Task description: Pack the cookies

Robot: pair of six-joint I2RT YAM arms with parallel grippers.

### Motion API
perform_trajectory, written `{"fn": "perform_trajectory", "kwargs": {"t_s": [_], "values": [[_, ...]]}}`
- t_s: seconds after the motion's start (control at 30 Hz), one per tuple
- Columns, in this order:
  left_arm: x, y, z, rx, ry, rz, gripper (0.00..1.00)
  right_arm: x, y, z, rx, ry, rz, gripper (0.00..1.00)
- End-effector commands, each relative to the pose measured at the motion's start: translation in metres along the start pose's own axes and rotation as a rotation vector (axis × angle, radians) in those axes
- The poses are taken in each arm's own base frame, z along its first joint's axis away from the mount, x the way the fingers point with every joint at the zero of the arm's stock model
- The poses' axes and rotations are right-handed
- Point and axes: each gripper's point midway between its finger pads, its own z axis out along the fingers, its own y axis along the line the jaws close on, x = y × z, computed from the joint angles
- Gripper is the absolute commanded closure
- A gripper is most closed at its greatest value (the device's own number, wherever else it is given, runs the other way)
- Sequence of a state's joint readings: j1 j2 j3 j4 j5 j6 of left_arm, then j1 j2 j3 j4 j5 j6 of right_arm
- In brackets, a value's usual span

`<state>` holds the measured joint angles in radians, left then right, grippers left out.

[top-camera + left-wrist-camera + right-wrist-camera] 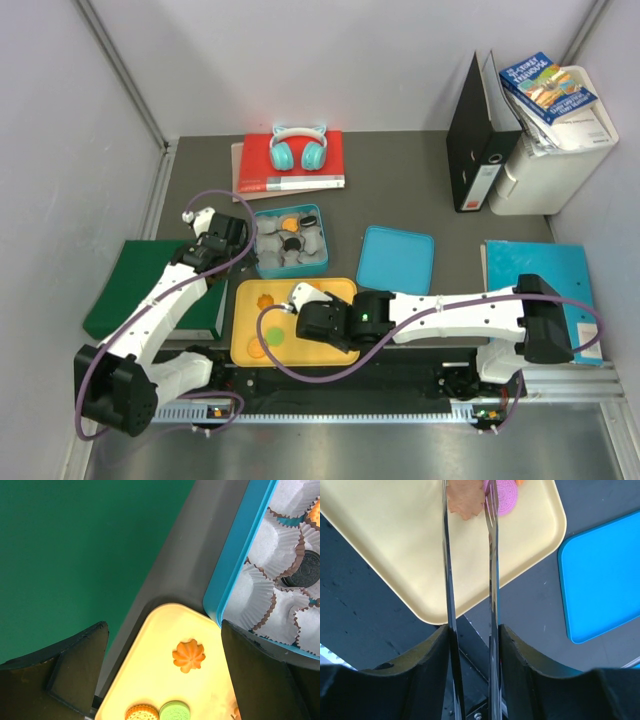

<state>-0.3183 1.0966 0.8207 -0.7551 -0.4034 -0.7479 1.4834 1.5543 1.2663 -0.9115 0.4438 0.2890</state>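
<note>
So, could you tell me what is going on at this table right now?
Two robot arms are packing toy cookies from a yellow tray into a blue box lined with paper cups. The right gripper holds metal tongs, whose tips sit either side of an orange-brown cookie beside a pink cookie. The left gripper hovers open where tray and box meet. A black cookie already lies in one cup.

The blue paper book (547, 86) on the white box (545, 170) has title words, too small to read.
</note>
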Motion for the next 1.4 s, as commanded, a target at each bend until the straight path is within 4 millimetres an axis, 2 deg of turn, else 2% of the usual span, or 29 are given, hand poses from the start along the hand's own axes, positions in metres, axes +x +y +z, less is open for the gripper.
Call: {"fn": "perform_trajectory", "kwargs": {"t_s": [0.0,0.23,0.27,0.4,0.6,0.73,0.77,0.9,0.97,1.2,1.37], "values": [[-0.006,-0.004,-0.002,0.028,-0.026,-0.012,0.02,-0.012,-0.006,-0.016,0.020,-0.042,0.013,0.59],[-0.006,-0.003,-0.002,0.028,-0.028,-0.013,0.02,-0.019,-0.021,-0.030,0.067,-0.068,0.024,0.61],[-0.006,-0.004,-0.002,0.029,-0.028,-0.013,0.02,-0.026,-0.024,-0.037,0.069,-0.090,0.033,0.61],[-0.007,-0.003,-0.003,0.030,-0.030,-0.016,0.02,-0.034,-0.038,-0.054,0.096,-0.130,0.020,0.61],[-0.006,-0.004,-0.003,0.031,-0.030,-0.016,0.02,-0.037,-0.066,-0.067,0.188,-0.143,0.000,0.61],[-0.007,-0.004,-0.004,0.036,-0.032,-0.020,0.02,-0.046,-0.089,-0.070,0.232,-0.169,0.031,0.61],[-0.007,-0.004,-0.004,0.036,-0.032,-0.020,0.02,-0.053,-0.095,-0.073,0.235,-0.197,0.045,0.61],[-0.008,-0.006,-0.005,0.043,-0.028,-0.022,0.02,-0.073,-0.121,-0.070,0.251,-0.251,0.108,0.61],[-0.008,-0.006,-0.005,0.043,-0.026,-0.019,0.02,-0.085,-0.127,-0.068,0.244,-0.281,0.117,0.62],[-0.006,-0.007,-0.004,0.043,-0.020,-0.015,0.02,-0.106,-0.150,-0.043,0.230,-0.283,0.125,0.62],[-0.004,-0.008,0.000,0.037,-0.006,-0.007,0.02,-0.112,-0.162,-0.021,0.222,-0.260,0.136,0.62]]}}
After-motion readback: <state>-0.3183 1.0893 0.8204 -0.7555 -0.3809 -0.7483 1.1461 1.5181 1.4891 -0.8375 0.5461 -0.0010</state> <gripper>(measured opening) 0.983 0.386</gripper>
